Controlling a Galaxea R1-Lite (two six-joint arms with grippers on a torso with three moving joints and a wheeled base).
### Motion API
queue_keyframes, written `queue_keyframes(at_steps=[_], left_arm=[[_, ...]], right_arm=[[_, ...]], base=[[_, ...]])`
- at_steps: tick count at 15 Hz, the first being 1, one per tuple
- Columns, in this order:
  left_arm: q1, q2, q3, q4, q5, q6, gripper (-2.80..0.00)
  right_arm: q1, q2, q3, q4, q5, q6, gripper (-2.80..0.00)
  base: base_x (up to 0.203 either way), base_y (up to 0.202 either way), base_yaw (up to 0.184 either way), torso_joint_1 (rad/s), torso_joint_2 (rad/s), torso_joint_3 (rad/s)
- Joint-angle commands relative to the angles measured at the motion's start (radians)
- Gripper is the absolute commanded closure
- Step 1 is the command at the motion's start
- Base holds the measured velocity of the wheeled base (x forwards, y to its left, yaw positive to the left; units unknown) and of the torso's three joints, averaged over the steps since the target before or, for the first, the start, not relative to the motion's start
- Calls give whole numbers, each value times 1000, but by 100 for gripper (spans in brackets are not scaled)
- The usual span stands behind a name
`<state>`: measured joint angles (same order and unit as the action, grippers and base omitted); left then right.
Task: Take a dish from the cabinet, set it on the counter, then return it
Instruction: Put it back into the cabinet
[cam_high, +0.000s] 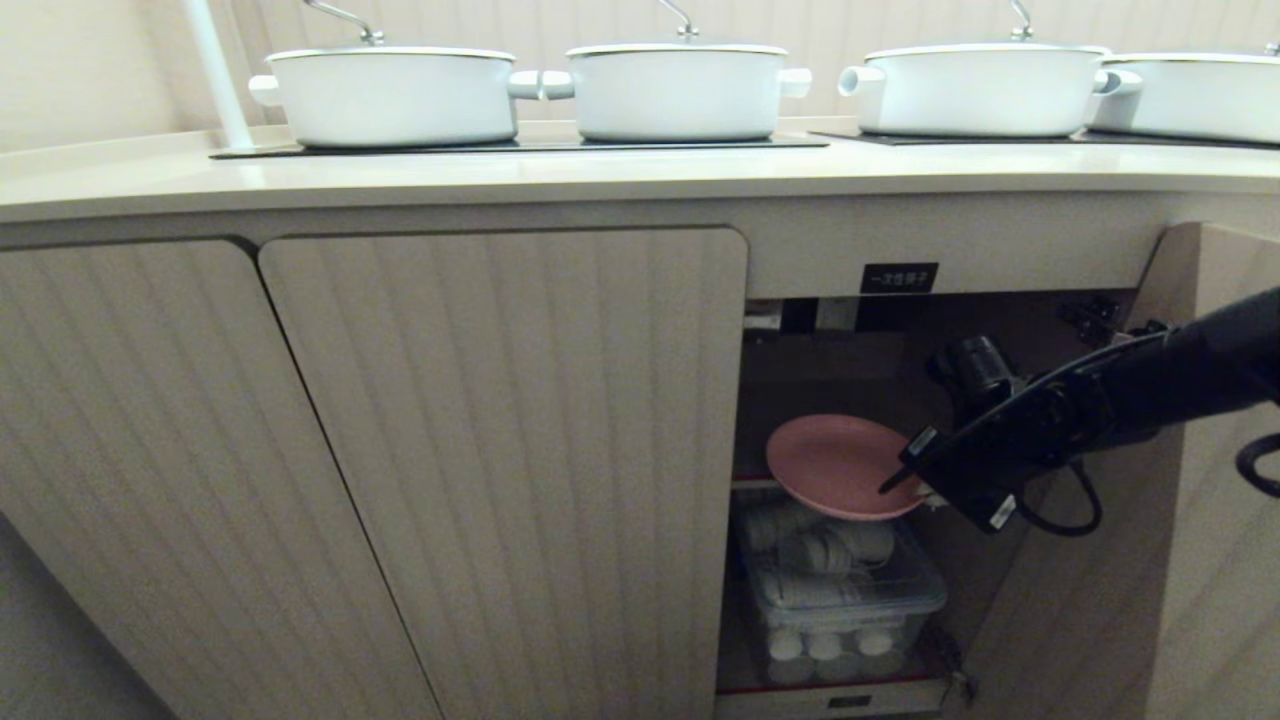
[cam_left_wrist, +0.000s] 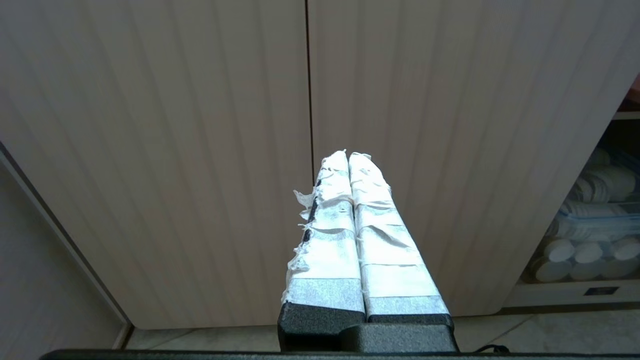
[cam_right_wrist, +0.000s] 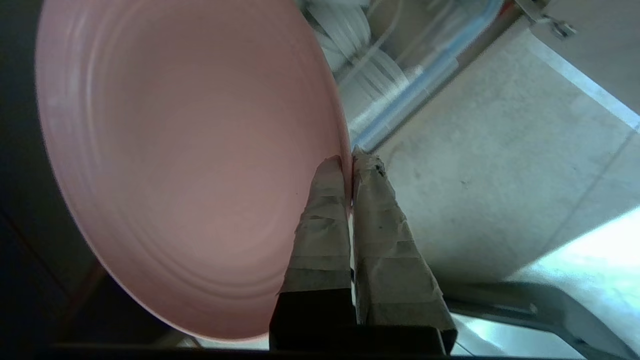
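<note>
Right gripper (cam_right_wrist: 351, 162) tape-wrapped jaws clamped on rim of round matte pink dish (cam_high: 835, 465), fluted wood-grain cabinet (cam_high: 505, 420) beside, left gripper (cam_left_wrist: 348, 155) jaws together

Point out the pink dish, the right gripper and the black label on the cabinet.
Dish (cam_high: 830, 462), head view, on its pink upper face.
Right gripper (cam_high: 893, 482), head view, at the fingertips pinching the dish's rim.
Label (cam_high: 899, 278), head view, middle of the black tag.
</note>
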<state>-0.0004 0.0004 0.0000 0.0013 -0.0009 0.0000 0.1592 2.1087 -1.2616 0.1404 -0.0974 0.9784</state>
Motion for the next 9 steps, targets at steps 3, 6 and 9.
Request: queue_keyframes(at_steps=[3, 6, 9], left_arm=[[0, 0, 0, 0, -1, -1, 0], [0, 0, 0, 0, 1, -2, 0], [0, 0, 0, 0, 1, -2, 0]], right_arm=[[-6, 55, -64, 11, -14, 16, 0], [-7, 83, -89, 9, -30, 16, 0], [-9, 110, -125, 11, -50, 21, 0]], base=[[0, 0, 0, 0, 0, 0], [0, 0, 0, 0, 0, 0], [0, 0, 0, 0, 0, 0]])
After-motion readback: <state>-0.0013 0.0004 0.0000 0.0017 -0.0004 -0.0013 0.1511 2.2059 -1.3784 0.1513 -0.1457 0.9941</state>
